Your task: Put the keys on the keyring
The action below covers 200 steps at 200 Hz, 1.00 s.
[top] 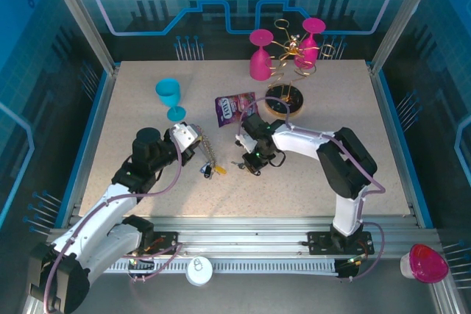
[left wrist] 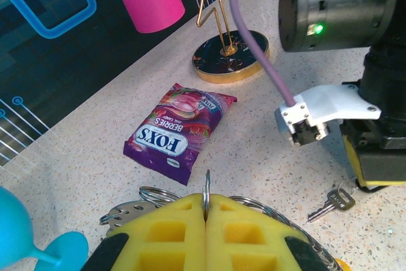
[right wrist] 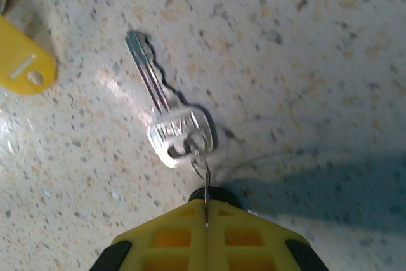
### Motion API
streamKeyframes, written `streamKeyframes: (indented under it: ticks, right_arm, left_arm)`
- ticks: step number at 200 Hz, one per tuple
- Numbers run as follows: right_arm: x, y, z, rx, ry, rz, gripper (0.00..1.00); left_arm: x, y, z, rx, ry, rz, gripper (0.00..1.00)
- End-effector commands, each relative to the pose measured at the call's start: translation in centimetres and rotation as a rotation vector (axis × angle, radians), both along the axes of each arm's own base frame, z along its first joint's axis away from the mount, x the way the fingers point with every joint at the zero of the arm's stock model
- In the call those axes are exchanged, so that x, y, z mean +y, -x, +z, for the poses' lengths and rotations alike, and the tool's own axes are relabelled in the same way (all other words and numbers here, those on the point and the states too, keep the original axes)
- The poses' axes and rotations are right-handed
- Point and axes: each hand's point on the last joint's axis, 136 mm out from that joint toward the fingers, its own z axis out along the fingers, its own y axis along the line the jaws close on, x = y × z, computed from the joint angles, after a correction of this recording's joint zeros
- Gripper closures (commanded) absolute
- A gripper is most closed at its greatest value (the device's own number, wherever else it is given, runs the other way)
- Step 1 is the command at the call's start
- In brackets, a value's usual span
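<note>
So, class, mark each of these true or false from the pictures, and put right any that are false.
1. The left hand is shut on the keyring. True.
2. The right hand is open above the key. False: it is shut on the small ring through the key's head.
3. The packet lies flat on the table. True.
4. The blue cup lies on its side. False: it stands upright.
5. The yellow tag touches the key. False: it lies apart from it.
</note>
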Motion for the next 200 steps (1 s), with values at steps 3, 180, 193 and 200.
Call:
streamKeyframes:
  ticks: [3, 180, 193, 200]
  right_arm:
    - [-2.4, -0.3, 2.1, -0.083, 0.052, -0.037, 1.00]
    - [1.9, 1.9, 10.2, -0.377, -0.369, 0.326, 1.00]
    - [2.3, 2.6, 11.5, -0.417, -0.420, 0.389, 1.00]
    - [2.5, 2.9, 12.1, -0.434, -0.442, 0.419, 1.00]
  left_arm:
    - [0.0, 0.1, 1.7, -0.083, 0.008, -0.007, 1.00]
    - [-3.8, 3.3, 1.8, -0.056, 0.060, -0.298, 1.00]
    - [-4.5, 4.1, 1.9, -0.058, 0.063, -0.353, 1.00]
    - [-4.9, 4.6, 1.9, -0.059, 0.060, -0.386, 1.00]
